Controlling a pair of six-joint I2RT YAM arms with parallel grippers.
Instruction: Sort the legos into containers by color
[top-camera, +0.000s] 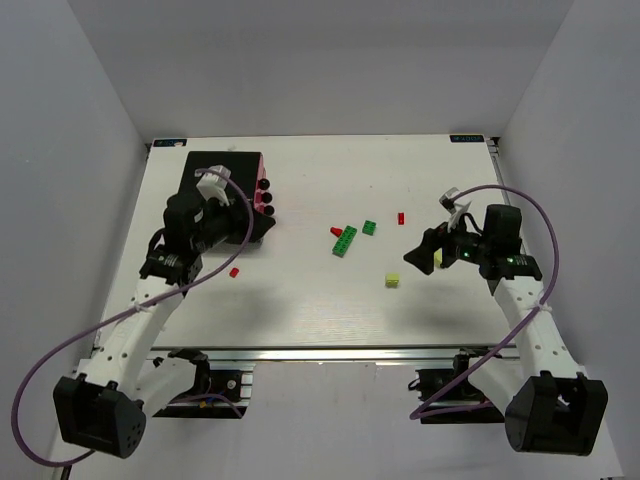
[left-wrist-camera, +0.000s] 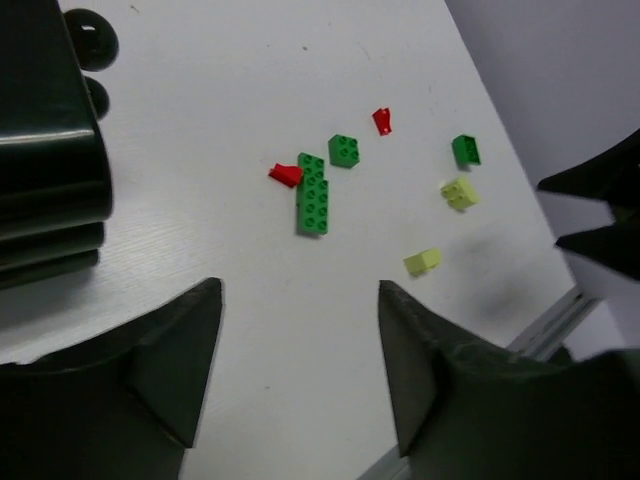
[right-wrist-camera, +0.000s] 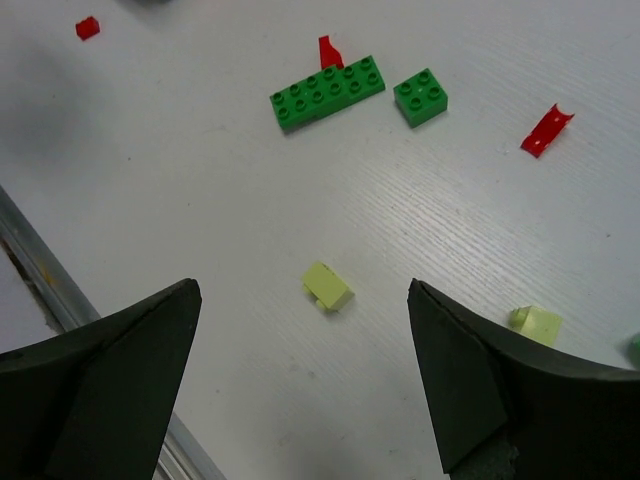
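The legos (top-camera: 345, 241) lie loose about the middle of the desk (top-camera: 300, 315), none of them in the containers (top-camera: 262, 190) yet. The right hand (right-wrist-camera: 302, 300) hangs released and wide, grasping nothing. A pale yellow brick (right-wrist-camera: 327, 286) lies on the desk between its fingers, and a second yellow brick (right-wrist-camera: 535, 322) at the edge of one finger. Farther out are the long green strip (right-wrist-camera: 327, 91), a red wedge (right-wrist-camera: 330, 52) touching its side, and a small green brick (right-wrist-camera: 420, 96) just beside it. The left hand (left-wrist-camera: 298, 300) is likewise released and empty, near the black cabinet (left-wrist-camera: 45, 150), whose drawers look pushed in.

Each brick is far smaller than a finger, so a slightly off-centre closing would likely flick the yellow brick across the smooth surface, perhaps over the near rail (top-camera: 330, 352). A grab at the strip could drag the red wedge into the wrong colour. While the drawers are shut nothing can be dropped in, and a round knob (left-wrist-camera: 90, 40) may slip from the fingers.

The desk is white with a faint wood grain. Plain pale walls close it in on three sides.
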